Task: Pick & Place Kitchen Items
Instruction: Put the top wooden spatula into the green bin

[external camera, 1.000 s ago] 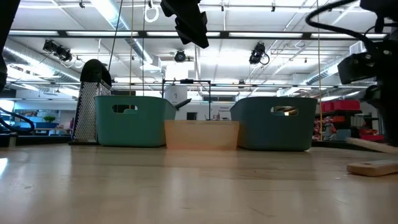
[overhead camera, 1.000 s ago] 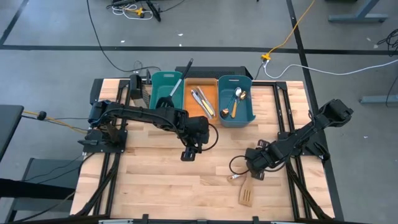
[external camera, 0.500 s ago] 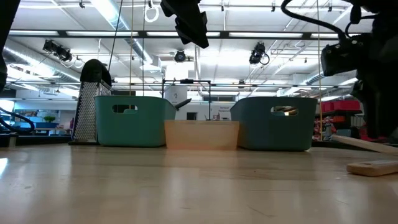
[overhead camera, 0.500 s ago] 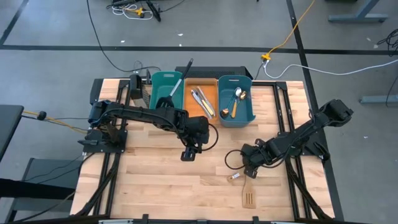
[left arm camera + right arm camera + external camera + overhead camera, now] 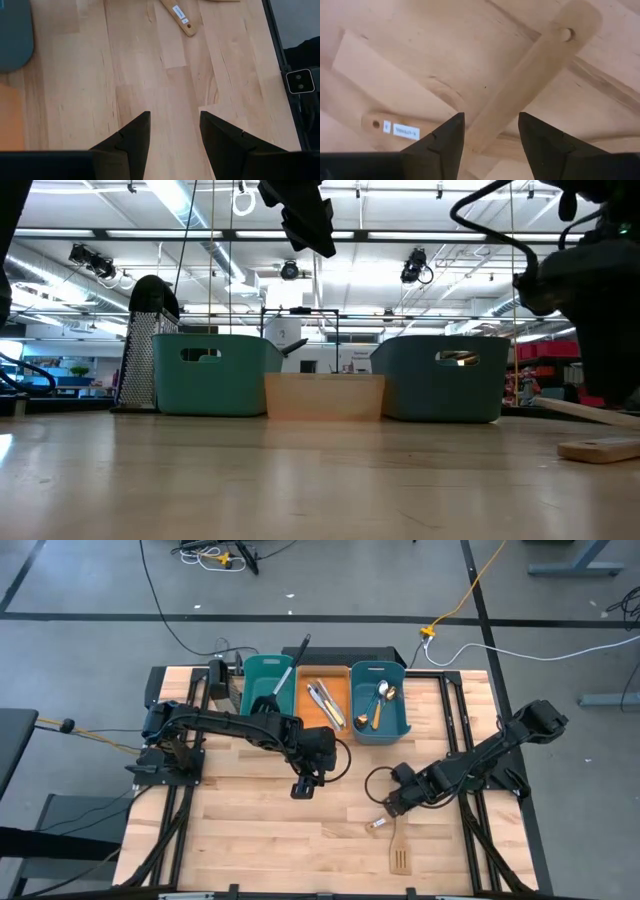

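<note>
Right claw [image 5: 486, 135] low over the front-right part of the wooden desk [image 5: 250, 830]. Its fingers stand wide apart, either side of a plain wooden handle [image 5: 530, 82] with a hole near its end; whether the pads touch it cannot be told, and nothing is gripped. A second wooden handle [image 5: 395, 129], with a white label and a hole, lies flat on the desk beside and partly under the first.

High view: slotted wooden spatula [image 5: 398, 856] near the desk's front edge, its handle running up toward the right claw; the labelled handle end shows just left of it.

Left claw [image 5: 304, 787] hangs above mid-desk, well clear of the surface, fingers parted, holding nothing.

Three bins in a row at the desk's back. Left teal bin [image 5: 262, 675]: black slotted spatula [image 5: 285, 678] leaning out over its rim. Orange bin [image 5: 330, 715]: silver knives [image 5: 322, 700]. Right teal bin [image 5: 395, 730]: a silver spoon [image 5: 383, 692] and a gold spoon [image 5: 377, 715].

Metal grater [image 5: 148, 345] stands upright just left of the left teal bin.
</note>
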`<action>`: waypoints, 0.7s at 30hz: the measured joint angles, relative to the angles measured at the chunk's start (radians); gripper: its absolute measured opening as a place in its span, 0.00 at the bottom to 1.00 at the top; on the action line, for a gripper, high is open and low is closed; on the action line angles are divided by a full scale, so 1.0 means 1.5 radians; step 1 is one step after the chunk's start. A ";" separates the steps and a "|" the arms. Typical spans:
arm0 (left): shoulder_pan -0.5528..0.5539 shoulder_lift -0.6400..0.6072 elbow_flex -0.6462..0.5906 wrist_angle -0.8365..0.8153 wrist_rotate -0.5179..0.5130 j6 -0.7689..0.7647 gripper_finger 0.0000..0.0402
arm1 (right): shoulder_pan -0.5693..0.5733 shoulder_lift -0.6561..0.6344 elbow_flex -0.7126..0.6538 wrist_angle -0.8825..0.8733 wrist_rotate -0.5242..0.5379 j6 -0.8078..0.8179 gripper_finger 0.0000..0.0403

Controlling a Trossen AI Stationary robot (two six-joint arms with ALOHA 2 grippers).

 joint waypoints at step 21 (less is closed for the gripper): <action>0.000 0.000 0.000 -0.004 0.000 0.022 0.44 | -0.002 0.085 0.000 0.027 -0.005 0.157 0.49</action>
